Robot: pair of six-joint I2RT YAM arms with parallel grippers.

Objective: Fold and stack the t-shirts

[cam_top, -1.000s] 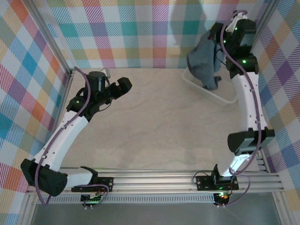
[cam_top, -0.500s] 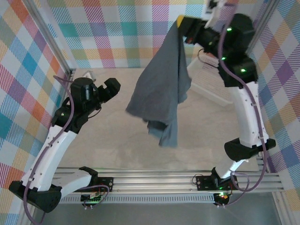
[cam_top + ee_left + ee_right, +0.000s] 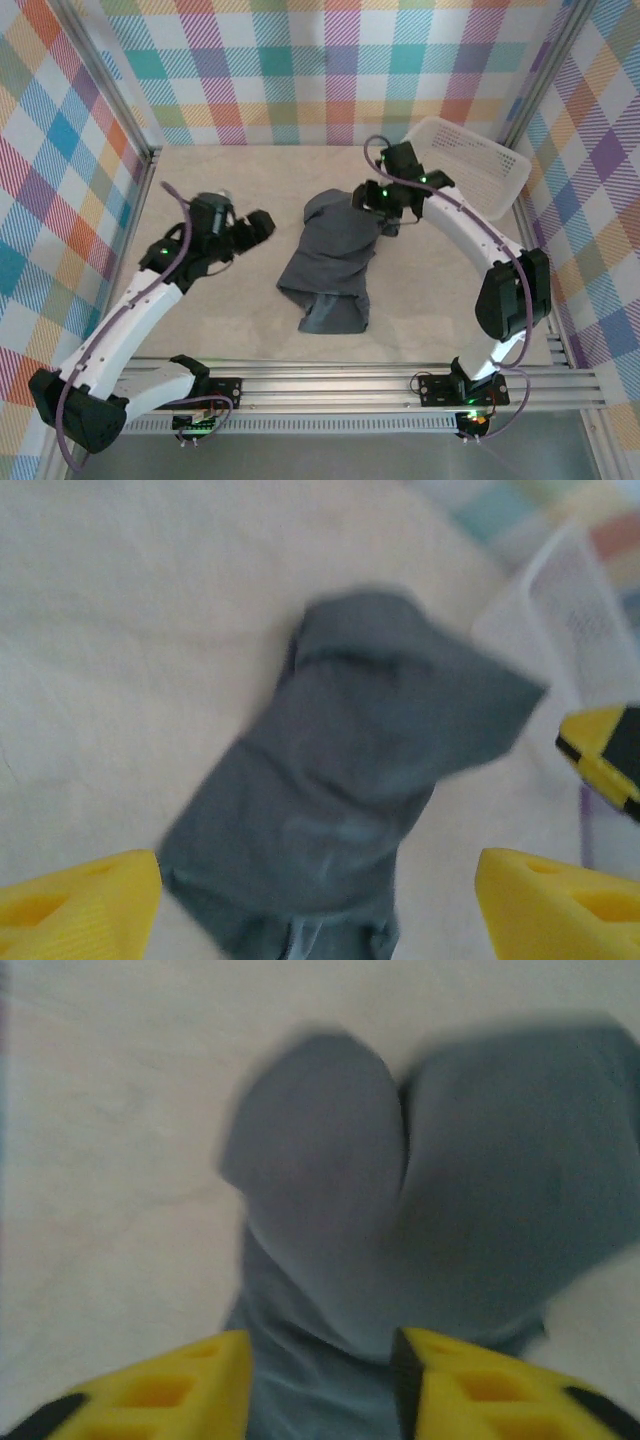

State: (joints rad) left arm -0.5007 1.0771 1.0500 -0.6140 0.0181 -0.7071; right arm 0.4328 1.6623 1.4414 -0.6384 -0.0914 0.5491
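Right gripper [image 3: 320,1365] has its jaws apart right over the t-shirt [image 3: 335,265], which lies crumpled mid table [image 3: 420,290], between both arms. Left gripper [image 3: 320,880] is wide open too, close by. Risk imo: pinching bunched layers, so it never spreads flat.

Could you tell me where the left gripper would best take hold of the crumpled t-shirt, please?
Probably the left edge of the t-shirt, approached from the left: it lies in a long crumpled heap, that edge rests on bare table, and the open left gripper faces it.
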